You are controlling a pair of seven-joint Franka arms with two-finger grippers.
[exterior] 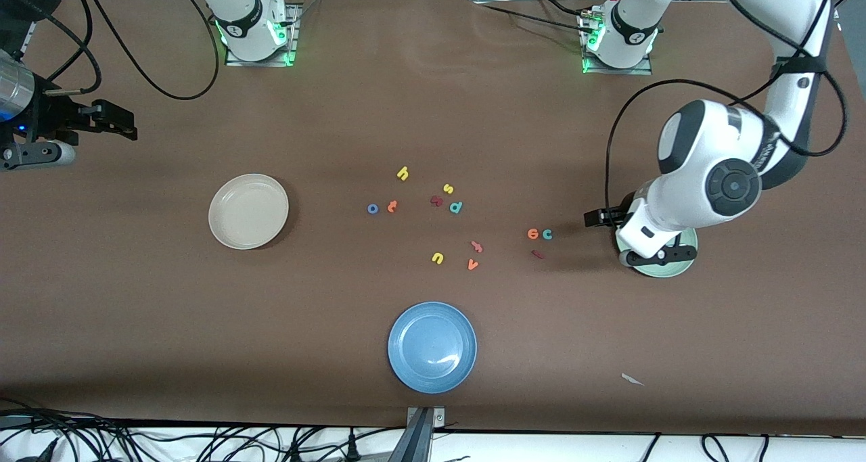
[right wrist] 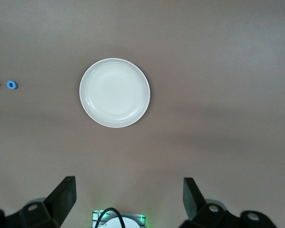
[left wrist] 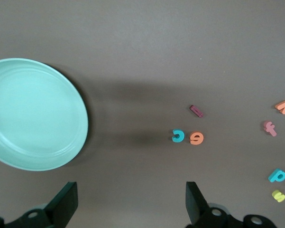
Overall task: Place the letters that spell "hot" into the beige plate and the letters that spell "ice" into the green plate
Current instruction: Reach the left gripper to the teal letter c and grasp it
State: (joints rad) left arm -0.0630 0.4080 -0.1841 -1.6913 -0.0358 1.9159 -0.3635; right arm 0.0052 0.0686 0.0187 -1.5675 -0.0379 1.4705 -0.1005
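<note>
The beige plate (exterior: 248,211) lies toward the right arm's end of the table. Only the rim of the green plate (exterior: 666,270) shows under the left arm. Mid-table lie yellow "h" (exterior: 402,173), blue "o" (exterior: 372,208) and orange "t" (exterior: 392,206). Orange "e" (exterior: 533,233), teal "c" (exterior: 547,233) and dark red "i" (exterior: 538,253) lie beside the green plate (left wrist: 33,114). My left gripper (left wrist: 131,190) hangs open and empty over the table by that plate. My right gripper (right wrist: 129,187) waits open and empty, high at the right arm's end, looking down on the beige plate (right wrist: 114,92).
A blue plate (exterior: 432,347) sits nearest the front camera. Other letters lie mid-table: yellow "s" (exterior: 448,189) and "u" (exterior: 438,258), teal "p" (exterior: 456,208), a dark red letter (exterior: 436,201), orange "v" (exterior: 472,264), a pinkish letter (exterior: 477,247). A paper scrap (exterior: 632,379) lies near the front edge.
</note>
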